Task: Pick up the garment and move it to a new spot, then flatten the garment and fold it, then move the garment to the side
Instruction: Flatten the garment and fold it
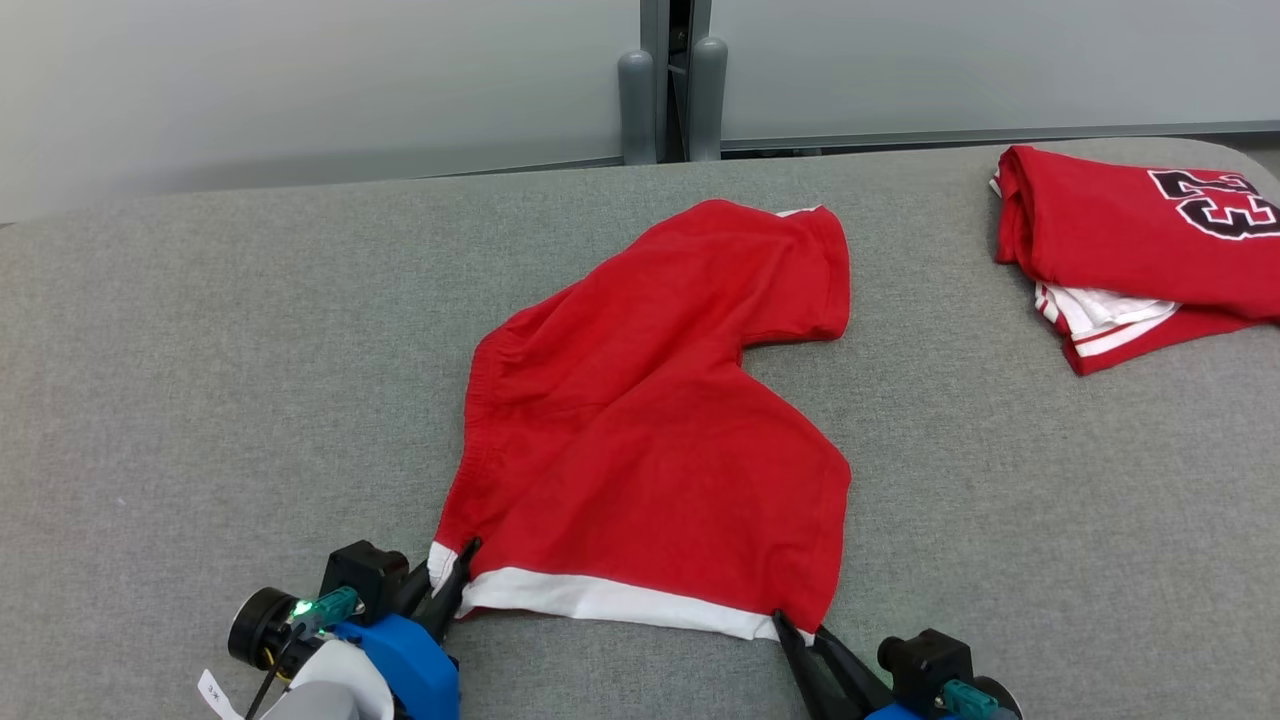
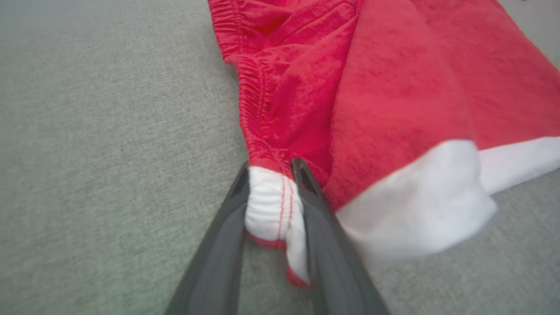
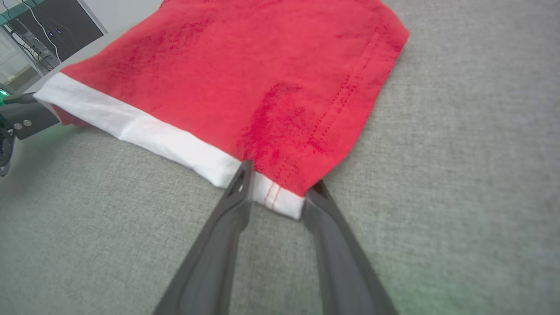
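Note:
The garment, red shorts (image 1: 650,430) with a white side stripe, lies spread on the grey padded table (image 1: 200,350), striped side toward me. At the waistband's near end my left gripper (image 1: 450,580) is shut on a bunched white fold (image 2: 273,205) that fills the gap between its fingers (image 2: 227,227). My right gripper (image 1: 805,630) is at the near right corner. In the right wrist view its fingers (image 3: 236,197) stand apart on either side of the flat corner (image 3: 280,197), and the cloth (image 3: 262,65) there is not bunched.
A second red garment (image 1: 1140,250) with a black-and-white number lies folded at the table's far right. Two grey posts (image 1: 670,95) stand behind the far edge. The left arm's dark wrist (image 3: 22,118) shows at the right wrist view's left edge.

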